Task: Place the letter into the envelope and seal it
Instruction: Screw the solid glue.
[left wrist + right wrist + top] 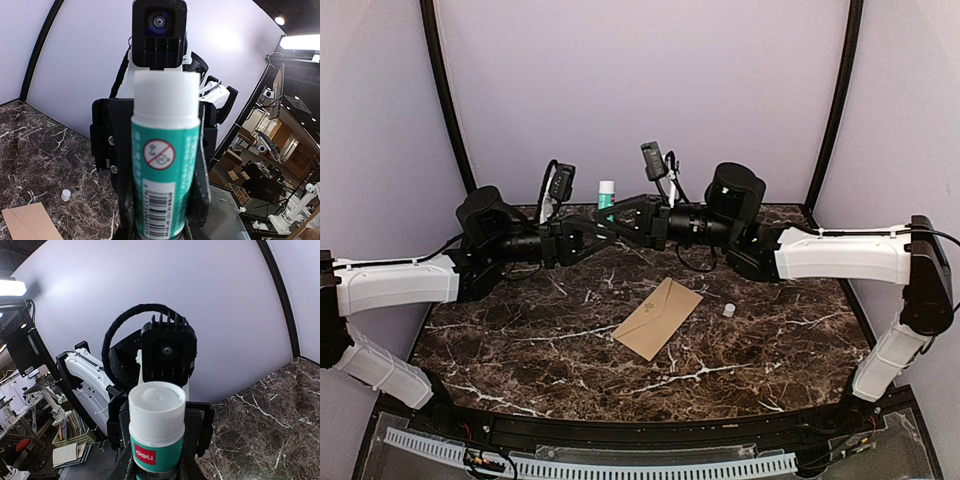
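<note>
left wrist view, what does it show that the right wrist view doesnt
Only the left wrist view shows a corner of the envelope and a small white cap lying on the table, plus the barcode side of the glue stick. Only the right wrist view shows the stick's red logo and its top face. Both show the glue stick up close, the marble table, and the opposite wrist camera facing back.
</note>
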`<move>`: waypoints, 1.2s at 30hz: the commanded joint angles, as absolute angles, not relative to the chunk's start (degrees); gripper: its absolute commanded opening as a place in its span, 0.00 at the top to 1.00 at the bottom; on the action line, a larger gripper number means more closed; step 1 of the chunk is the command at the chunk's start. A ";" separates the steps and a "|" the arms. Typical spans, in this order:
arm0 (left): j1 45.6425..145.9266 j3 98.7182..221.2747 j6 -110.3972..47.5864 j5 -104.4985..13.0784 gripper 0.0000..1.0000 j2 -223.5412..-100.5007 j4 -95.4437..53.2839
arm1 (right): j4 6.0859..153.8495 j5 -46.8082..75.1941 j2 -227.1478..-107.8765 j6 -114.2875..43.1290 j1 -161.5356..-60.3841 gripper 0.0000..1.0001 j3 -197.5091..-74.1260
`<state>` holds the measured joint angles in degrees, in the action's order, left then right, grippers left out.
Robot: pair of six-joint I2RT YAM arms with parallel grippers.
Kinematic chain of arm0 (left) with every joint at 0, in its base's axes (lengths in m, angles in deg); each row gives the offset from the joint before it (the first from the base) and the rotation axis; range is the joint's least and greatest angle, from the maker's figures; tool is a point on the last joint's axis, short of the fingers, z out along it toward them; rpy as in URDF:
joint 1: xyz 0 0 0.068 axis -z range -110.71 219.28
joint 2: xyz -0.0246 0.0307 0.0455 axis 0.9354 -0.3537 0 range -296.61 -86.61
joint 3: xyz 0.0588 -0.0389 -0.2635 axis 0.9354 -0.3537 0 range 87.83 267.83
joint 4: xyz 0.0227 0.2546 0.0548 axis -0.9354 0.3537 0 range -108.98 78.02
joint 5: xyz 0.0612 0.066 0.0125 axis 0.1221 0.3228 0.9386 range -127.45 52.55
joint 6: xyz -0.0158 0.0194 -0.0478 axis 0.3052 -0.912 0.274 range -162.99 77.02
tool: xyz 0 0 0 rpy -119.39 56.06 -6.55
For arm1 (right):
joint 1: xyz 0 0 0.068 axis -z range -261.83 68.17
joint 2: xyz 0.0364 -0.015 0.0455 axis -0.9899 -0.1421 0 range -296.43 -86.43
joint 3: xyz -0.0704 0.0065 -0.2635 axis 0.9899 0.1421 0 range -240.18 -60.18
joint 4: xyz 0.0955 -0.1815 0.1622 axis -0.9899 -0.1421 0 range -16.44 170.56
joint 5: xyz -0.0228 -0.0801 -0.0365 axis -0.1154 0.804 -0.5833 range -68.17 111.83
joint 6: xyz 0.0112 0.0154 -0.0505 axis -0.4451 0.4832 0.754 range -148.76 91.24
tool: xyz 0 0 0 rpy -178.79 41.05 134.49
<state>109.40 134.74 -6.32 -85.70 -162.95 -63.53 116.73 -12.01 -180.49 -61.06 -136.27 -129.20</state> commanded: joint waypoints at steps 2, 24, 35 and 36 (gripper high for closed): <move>109.71 136.82 -5.61 -84.83 0.81 -162.84 -66.51 | 116.80 -15.21 -180.52 -59.76 -137.08 0.90 -130.00; 109.79 135.21 -8.53 -85.71 0.97 -162.73 -63.18 | 116.75 -7.68 -178.88 -62.44 -135.38 0.42 -128.90; 110.02 134.90 -10.30 -86.31 1.00 -162.66 -59.46 | 116.84 -8.28 -180.13 -64.36 -134.23 0.59 -131.05; 110.01 134.92 -10.42 -86.42 1.00 -162.70 -59.20 | 117.08 -8.45 -180.20 -64.72 -134.15 0.61 -131.06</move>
